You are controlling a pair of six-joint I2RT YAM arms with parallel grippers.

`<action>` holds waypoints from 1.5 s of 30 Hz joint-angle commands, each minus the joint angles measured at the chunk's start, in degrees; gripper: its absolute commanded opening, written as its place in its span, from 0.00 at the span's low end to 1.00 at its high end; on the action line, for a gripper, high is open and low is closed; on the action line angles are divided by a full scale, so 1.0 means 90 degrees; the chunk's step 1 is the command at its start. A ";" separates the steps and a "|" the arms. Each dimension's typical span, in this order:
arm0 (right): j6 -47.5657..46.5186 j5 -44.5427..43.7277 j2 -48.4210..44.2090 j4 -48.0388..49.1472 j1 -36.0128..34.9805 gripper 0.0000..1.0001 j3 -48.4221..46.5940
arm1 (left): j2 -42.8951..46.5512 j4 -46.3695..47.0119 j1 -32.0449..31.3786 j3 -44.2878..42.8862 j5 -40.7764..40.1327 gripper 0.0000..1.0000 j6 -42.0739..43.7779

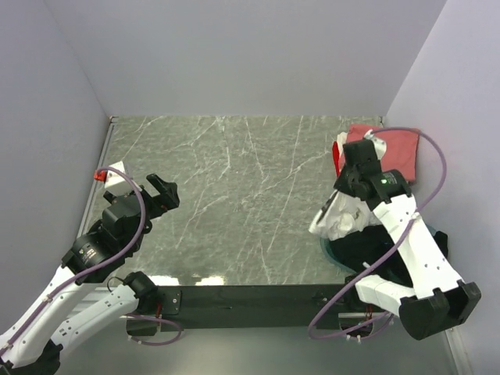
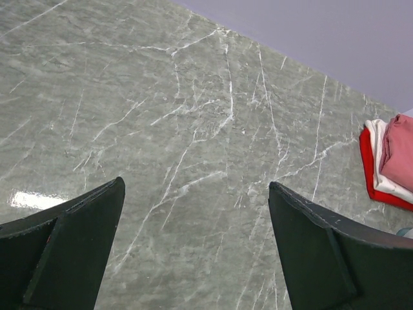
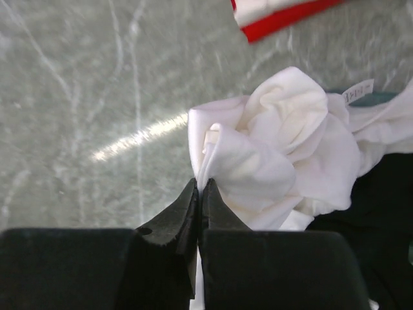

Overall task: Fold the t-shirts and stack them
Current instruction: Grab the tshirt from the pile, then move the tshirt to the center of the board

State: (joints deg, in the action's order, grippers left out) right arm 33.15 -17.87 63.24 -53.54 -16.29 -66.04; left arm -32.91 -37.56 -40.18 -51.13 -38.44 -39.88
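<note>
Right gripper is clamped on a crumpled white t-shirt at the table's 3 o'clock edge. Left gripper, at 9 o'clock, gapes wide. A folded pink t-shirt lies at 2 o'clock.

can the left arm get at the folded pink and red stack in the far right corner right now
Doubtful. The folded stack lies across the whole table from the open left gripper, and the right gripper, shut on a white t-shirt, crowds that corner with its arm.
</note>
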 commanded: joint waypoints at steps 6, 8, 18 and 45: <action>-0.0362 -0.0728 -0.0103 -0.0720 -0.0006 0.00 -0.1577 | -0.0084 0.0199 0.0012 -0.0148 0.0032 0.99 0.0046; -0.0392 -0.0827 -0.0132 -0.0983 -0.0006 0.00 -0.2082 | -0.0152 0.0180 0.0012 -0.0158 0.0023 0.99 0.0017; -0.0519 -0.1160 0.0384 -0.1639 0.0014 0.00 -0.4555 | -0.0192 0.0140 0.0012 -0.0158 0.0071 0.99 -0.0012; -0.0226 0.3976 0.1078 0.1827 -0.0132 0.00 -0.6540 | -0.0299 0.0228 0.0012 -0.0080 0.0091 0.99 -0.0022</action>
State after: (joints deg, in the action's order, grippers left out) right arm 28.84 8.43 72.49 -47.79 -16.43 -127.35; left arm -35.48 -37.36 -40.18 -51.13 -37.34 -39.90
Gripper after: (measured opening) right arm 0.026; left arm 0.994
